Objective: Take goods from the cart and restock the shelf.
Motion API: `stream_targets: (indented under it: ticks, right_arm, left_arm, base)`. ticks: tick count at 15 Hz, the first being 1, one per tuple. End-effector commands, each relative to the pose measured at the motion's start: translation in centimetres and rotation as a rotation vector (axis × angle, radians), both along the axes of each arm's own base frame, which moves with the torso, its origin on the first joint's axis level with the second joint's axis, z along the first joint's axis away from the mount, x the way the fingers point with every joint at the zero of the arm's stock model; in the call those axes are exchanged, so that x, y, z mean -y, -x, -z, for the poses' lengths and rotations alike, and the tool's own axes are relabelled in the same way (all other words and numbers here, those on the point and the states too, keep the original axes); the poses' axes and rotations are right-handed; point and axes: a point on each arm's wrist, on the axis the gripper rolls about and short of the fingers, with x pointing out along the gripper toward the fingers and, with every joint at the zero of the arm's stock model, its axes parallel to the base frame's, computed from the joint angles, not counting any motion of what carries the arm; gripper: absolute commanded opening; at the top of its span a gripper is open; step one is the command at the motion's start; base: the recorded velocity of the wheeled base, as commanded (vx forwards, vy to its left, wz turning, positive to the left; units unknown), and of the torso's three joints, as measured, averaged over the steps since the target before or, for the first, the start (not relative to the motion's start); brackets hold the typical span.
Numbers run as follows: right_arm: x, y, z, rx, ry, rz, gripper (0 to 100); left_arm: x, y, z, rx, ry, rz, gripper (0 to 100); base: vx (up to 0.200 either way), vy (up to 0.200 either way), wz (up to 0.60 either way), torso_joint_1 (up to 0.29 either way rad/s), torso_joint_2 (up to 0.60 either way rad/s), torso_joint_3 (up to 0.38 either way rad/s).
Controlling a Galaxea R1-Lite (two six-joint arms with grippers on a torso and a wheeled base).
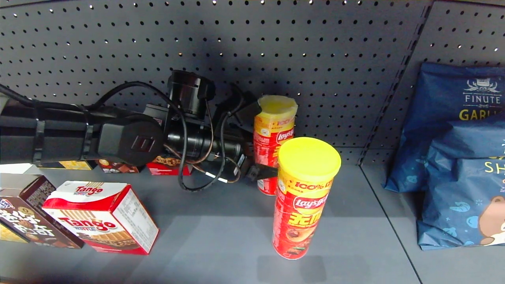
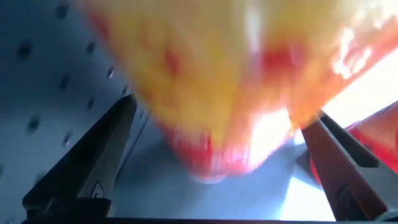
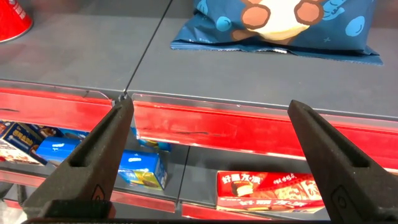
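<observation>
**Inspector:** Reference item?

**Recorder:** The front can [image 1: 304, 197], red with a yellow lid, upright on the grey shelf [image 1: 221, 244]. All positions are taken from it.

**Inspector:** Location of the task item?

**Recorder:** A 2nd can of the same kind, the rear can [image 1: 276, 130], is just behind the front can and slightly to its left, close to the pegboard [image 1: 276, 39]. Whether its base rests fully on the shelf, I cannot tell.

**Inspector:** Left gripper?

**Recorder:** The left gripper [image 1: 255, 140] is directly left of and behind the front can, at the rear can's height. Its 2 fingers [image 2: 93, 168] are open around the rear can, 1 on each side. In the left wrist view the can fills the gap between them.

**Inspector:** Right gripper?

**Recorder:** The right gripper [image 3: 211, 104] is spread apart and holds nothing. It hangs nearer the robot than the front can and to its right, before the shelf's red edge rail [image 3: 217, 124].

**Inspector:** Other stock?

**Recorder:** 2 blue bags [image 1: 453, 157] lie well to the right of the front can. A wafer box [image 1: 104, 215] lies well to its left, with a dark box [image 1: 27, 221] touching it on the far side. Below the front can's level, a lower shelf carries blue boxes [image 3: 140, 171] and a red box [image 3: 267, 186].
</observation>
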Motion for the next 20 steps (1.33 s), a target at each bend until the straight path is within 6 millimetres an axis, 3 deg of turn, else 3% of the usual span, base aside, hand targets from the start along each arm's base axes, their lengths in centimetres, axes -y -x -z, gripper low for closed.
stream_targets:
  ticks: [1,7,20]
  right_arm:
    - [0.0,0.0,0.0,-0.001,0.0,0.0,100]
    - [0.0,0.0,0.0,-0.001,0.0,-0.001,100]
    - [0.0,0.0,0.0,-0.001,0.0,-0.001,100]
  left_arm:
    - [-1.0,1.6,-0.8,-0.004,0.001,-0.021,100]
    - [-1.7,2.6,-1.4,0.004,-0.026,-0.147,100]
    - [-2.1,2.0,-1.2,0.035,-0.058,-0.297,100]
  base:
    - [0.0,0.0,0.0,0.0,0.0,0.0]
    - [0.0,0.0,0.0,0.0,0.0,0.0]
    - [0.0,0.0,0.0,0.0,0.0,0.0]
